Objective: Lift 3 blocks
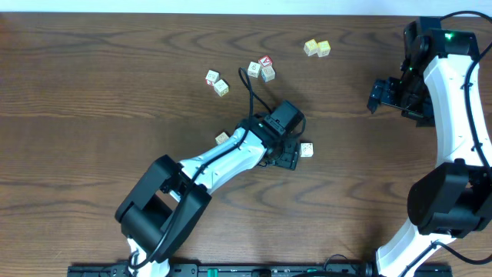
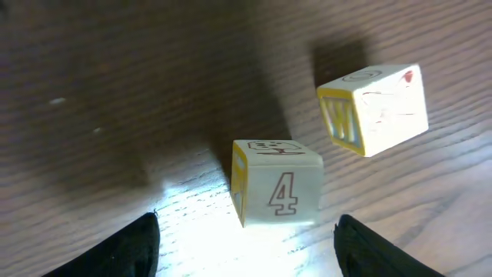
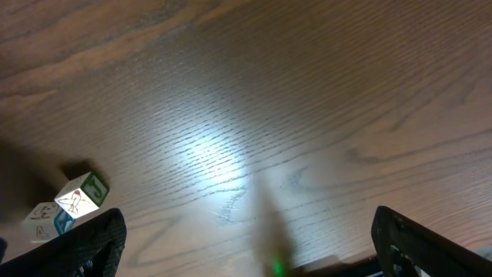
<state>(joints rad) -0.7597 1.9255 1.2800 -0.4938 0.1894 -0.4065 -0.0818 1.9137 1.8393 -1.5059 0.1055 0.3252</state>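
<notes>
we see a dark brown bench [image 1: 92,92] with bold wood grain filling all 3 views. of the room, only a pale strip shows past its far edge, and a black rail [image 1: 231,271] runs along the near edge. bright patches of light lie on the grain in both wrist views.

the left arm [image 1: 223,158] reaches to the middle of the bench. the left gripper [image 2: 246,250] hangs low there, its fingers [image 2: 127,250] spread wide with nothing in them. the block with a 4 [image 2: 278,185] sits on the bench just ahead of the gap, touching neither finger. the block with a w [image 2: 373,108] lies near it but apart, turned at an angle. a third pale block [image 1: 221,138] lies just beside the left arm.

the right gripper [image 3: 254,250] hovers over bare grain at the right side, fully spread and empty. 2 cubes with green and blue faces [image 3: 81,194] sit at the lower left of its view.

farther back lie a pair of pale cubes [image 1: 213,77], a cluster of 3 cubes [image 1: 267,73], one with a red top, and 2 yellow-green cubes [image 1: 310,48].
</notes>
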